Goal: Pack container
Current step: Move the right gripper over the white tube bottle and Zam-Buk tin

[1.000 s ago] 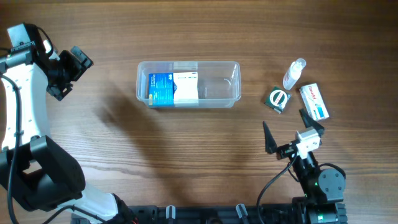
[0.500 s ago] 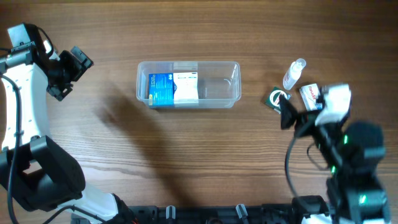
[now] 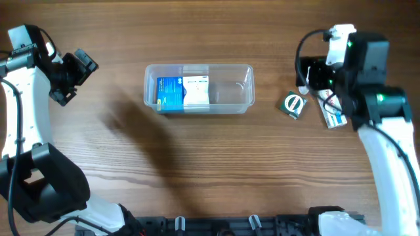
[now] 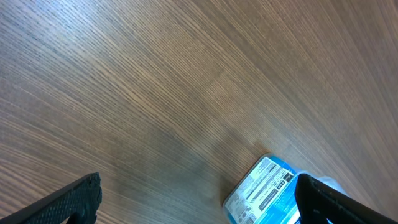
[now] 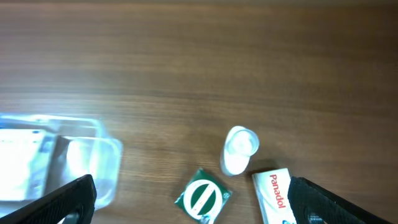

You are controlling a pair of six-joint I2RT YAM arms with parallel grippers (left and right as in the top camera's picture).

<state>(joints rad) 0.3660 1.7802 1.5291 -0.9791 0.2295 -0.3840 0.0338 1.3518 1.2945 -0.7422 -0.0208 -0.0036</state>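
Overhead view: clear container (image 3: 233, 92) lay at the middle of the wooden table (image 3: 210, 170), long side running left to right, with one blue-and-white box (image 3: 182, 92) inside its left half and the right half bare. Left gripper (image 3: 73, 81) stood well apart to the left of the container, fingers spread wide and holding nothing. Right arm (image 3: 367, 78) reached over the items at the right; a green-and-white box (image 3: 293, 104) and a Panadol box (image 3: 333, 111) lay there, well apart from the container. Left wrist view: both dark fingers sat at the lower corners, wide apart, over bare wood, with a blue item with a white label by the right one at the near edge. Right wrist view: right gripper (image 5: 189, 188) was spread wide and empty above a small clear bottle (image 5: 239, 149), the green-and-white box and the Panadol box; the container showed at the left edge.
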